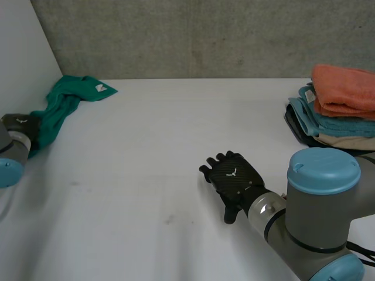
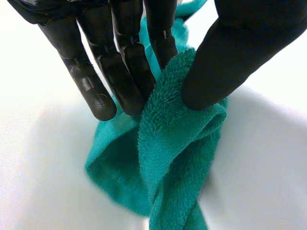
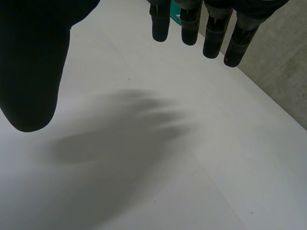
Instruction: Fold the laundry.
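Crumpled teal terry towel (image 1: 61,102) lies bunched at the white table's (image 1: 152,146) far left. Left hand (image 2: 120,72) pinches a ridge of it, thumb against fingers. Right hand (image 1: 234,175) hovers mid-table, fingers relaxed, empty. Judgement: drag towel to centre and spread flat first; pinch looks shallow.

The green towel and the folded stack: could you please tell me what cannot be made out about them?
- The green towel: in the left wrist view, bunched folds hide its corners, so which part the left hand pinches is unclear.
- Its white tag: too small to read in the head view.
- The folded stack: cut off by the head view's edge and partly behind the right arm; piece count unclear.
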Tool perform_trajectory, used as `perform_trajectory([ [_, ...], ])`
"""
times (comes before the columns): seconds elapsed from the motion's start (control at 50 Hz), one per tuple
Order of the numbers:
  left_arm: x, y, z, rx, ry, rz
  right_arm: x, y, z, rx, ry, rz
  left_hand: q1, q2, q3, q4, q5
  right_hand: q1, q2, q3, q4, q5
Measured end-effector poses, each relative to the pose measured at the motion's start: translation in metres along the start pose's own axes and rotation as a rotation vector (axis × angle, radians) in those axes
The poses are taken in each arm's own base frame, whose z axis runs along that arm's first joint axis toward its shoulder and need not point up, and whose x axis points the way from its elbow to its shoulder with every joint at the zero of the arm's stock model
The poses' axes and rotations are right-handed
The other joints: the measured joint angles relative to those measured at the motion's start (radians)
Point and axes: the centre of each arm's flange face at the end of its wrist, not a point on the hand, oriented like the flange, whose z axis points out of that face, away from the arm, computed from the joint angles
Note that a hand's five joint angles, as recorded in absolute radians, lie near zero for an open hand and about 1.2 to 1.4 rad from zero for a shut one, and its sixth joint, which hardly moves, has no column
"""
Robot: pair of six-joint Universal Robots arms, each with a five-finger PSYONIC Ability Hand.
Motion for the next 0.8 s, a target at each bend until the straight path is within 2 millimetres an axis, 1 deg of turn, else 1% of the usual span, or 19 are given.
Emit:
perform_trajectory([
  [0.12,0.020,-0.039,-0.041,0.021,0.092,-0.099,0.001,-0.003,0.000,0.009,0.006,-0.001,0.000,0.000,0.000,0.000,0.000,0.000,0.000,0.000,0.000,0.000],
  [0.18,0.039,-0.064,-0.077,0.023,0.185,-0.194,0.003,-0.005,-0.001,0.016,0.011,-0.002,0.000,0.000,0.000,0.000,0.000,0.000,0.000,0.000,0.000,0.000],
  [0.22,0.046,-0.071,-0.089,0.022,0.220,-0.221,0.004,-0.006,-0.001,0.018,0.013,-0.002,0.000,0.001,0.000,0.000,0.002,0.000,0.000,0.000,0.000,0.000],
  [0.24,0.056,-0.081,-0.107,0.023,0.272,-0.259,0.004,-0.006,-0.001,0.019,0.015,-0.002,0.000,0.001,0.001,0.000,0.010,0.000,0.000,0.000,0.000,0.000],
  [0.26,0.059,-0.085,-0.114,0.024,0.291,-0.272,0.005,-0.006,-0.001,0.020,0.016,-0.002,0.000,0.001,0.001,0.000,0.010,0.000,0.000,0.000,0.000,0.000],
  [0.28,0.067,-0.094,-0.130,0.026,0.337,-0.303,0.005,-0.006,-0.001,0.020,0.017,-0.001,0.000,0.001,0.002,0.001,0.010,0.000,0.000,0.000,0.000,0.000],
  [0.3,0.067,-0.094,-0.130,0.026,0.337,-0.303,0.005,-0.006,-0.001,0.020,0.017,-0.001,0.000,0.001,0.002,0.001,0.010,0.000,0.000,0.000,0.000,0.000],
  [0.32,0.073,-0.101,-0.146,0.031,0.382,-0.330,0.006,-0.006,-0.001,0.020,0.019,-0.001,0.000,0.002,0.002,0.001,0.010,0.000,0.000,0.000,0.000,0.000],
  [0.36,0.073,-0.101,-0.146,0.031,0.382,-0.330,0.006,-0.006,-0.001,0.020,0.019,-0.001,0.000,0.002,0.002,0.001,0.010,0.000,0.000,0.000,0.000,0.000],
  [0.38,0.077,-0.109,-0.162,0.043,0.426,-0.353,0.007,-0.006,-0.001,0.019,0.023,0.000,0.000,0.002,0.002,0.001,0.010,0.000,0.000,0.000,0.000,0.000],
  [0.44,0.076,-0.114,-0.165,0.061,0.431,-0.359,0.009,-0.005,0.000,0.018,0.025,0.001,-0.066,-0.122,-0.104,-0.112,-0.079,0.000,0.000,0.000,0.000,0.000],
  [0.46,0.074,-0.115,-0.163,0.070,0.424,-0.360,0.009,-0.005,0.000,0.018,0.026,0.001,-0.413,-0.475,-0.449,-0.466,-0.417,0.000,0.000,0.000,0.000,0.000],
  [0.48,0.072,-0.115,-0.162,0.072,0.419,-0.361,0.009,-0.005,0.000,0.018,0.026,0.001,-0.413,-0.475,-0.449,-0.466,-0.417,0.000,0.000,0.000,0.000,0.000],
  [0.5,0.069,-0.115,-0.158,0.078,0.407,-0.361,0.010,-0.005,0.000,0.018,0.027,0.001,-0.574,-0.638,-0.627,-0.636,-0.586,0.000,0.000,0.000,0.000,0.000],
  [0.52,0.069,-0.115,-0.158,0.078,0.407,-0.361,0.010,-0.005,0.000,0.018,0.027,0.001,-0.574,-0.638,-0.627,-0.636,-0.586,0.000,0.000,0.000,0.000,0.000],
  [0.54,0.066,-0.113,-0.152,0.078,0.391,-0.359,0.010,-0.005,0.000,0.018,0.028,0.000,-0.674,-0.747,-0.738,-0.762,-0.711,0.000,0.000,0.000,0.000,0.000],
  [0.62,0.060,-0.104,-0.138,0.057,0.362,-0.341,0.011,-0.005,0.000,0.020,0.030,0.000,-0.695,-0.812,-0.801,-0.827,-0.775,0.000,0.000,0.000,0.000,0.000],
  [0.72,0.061,-0.096,-0.132,0.038,0.359,-0.325,0.011,-0.006,0.001,0.021,0.030,-0.001,-0.697,-0.822,-0.812,-0.836,-0.787,0.000,0.000,0.000,0.000,0.000],
  [0.8,0.074,-0.081,-0.129,-0.006,0.384,-0.292,0.011,-0.006,0.001,0.022,0.031,-0.001,-0.742,-0.873,-0.862,-0.883,-0.836,0.000,0.000,0.000,0.000,0.000],
])
